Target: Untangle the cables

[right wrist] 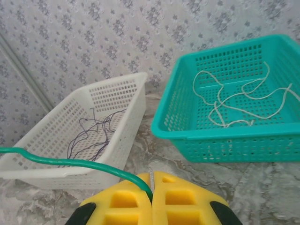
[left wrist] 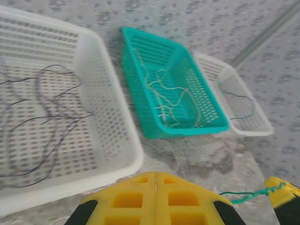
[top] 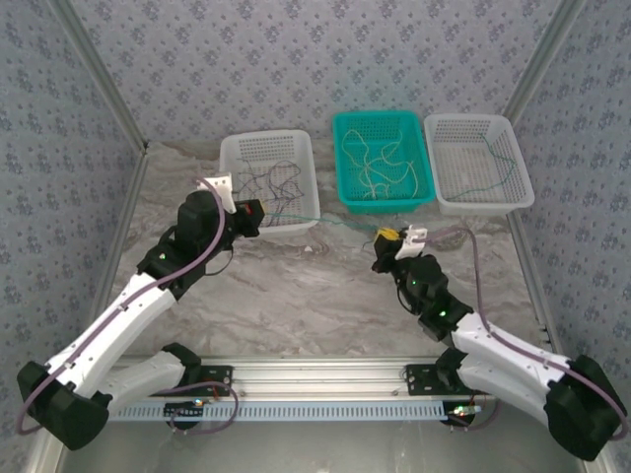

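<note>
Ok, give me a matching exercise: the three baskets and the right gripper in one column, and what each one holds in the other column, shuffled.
Column one:
1. left white basket
2. teal basket
3. right white basket
4. right gripper

Column two:
A. pale cables lying inside
B. stretched green cable, pinched
C. dark purple cables lying inside
D. one dark green cable lying inside

Pairs: 1-C, 2-A, 3-D, 4-B
</note>
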